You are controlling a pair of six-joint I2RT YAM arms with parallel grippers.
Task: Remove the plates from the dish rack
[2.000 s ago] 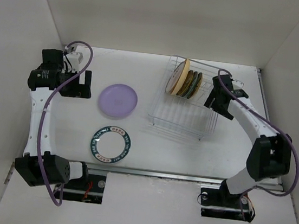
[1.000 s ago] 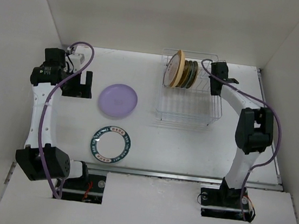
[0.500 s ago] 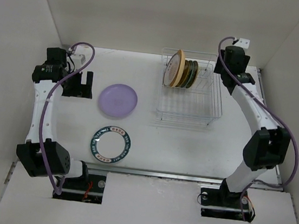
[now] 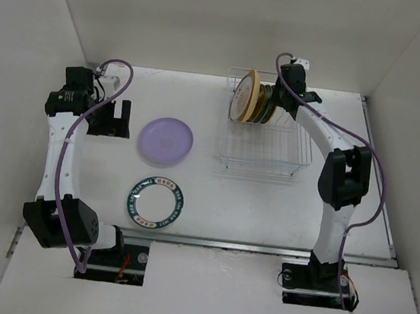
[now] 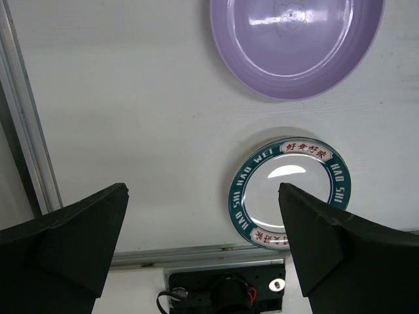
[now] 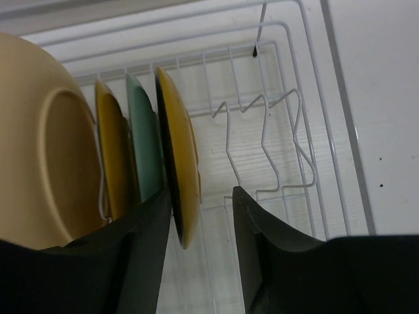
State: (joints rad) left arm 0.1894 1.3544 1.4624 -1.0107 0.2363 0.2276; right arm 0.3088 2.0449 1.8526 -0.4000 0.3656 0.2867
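White table (image 4: 266, 202) underneath, bearing the dish rack (image 4: 280, 146). Inside the rack, at its far left end, four plates on edge in a row: pale orange plate (image 6: 46, 144) outermost, then orange-yellow plate (image 6: 111, 157), teal plate (image 6: 145, 144), and yellow plate (image 6: 183, 163) nearest the rack's middle. Left of the rack, flat on the table, lavender plate (image 4: 166, 139). Left of the rack and nearer the arm bases, also flat, teal-rimmed plate (image 4: 156, 202). Above the rack's far left end, right gripper (image 6: 201, 193), jaws parted astride the yellow plate's rim, one finger against its dark back, the other clear of its face, so not clenched. Well left of the rack, beyond the lavender plate, left gripper (image 5: 203, 190), spread wide, grasping nothing.
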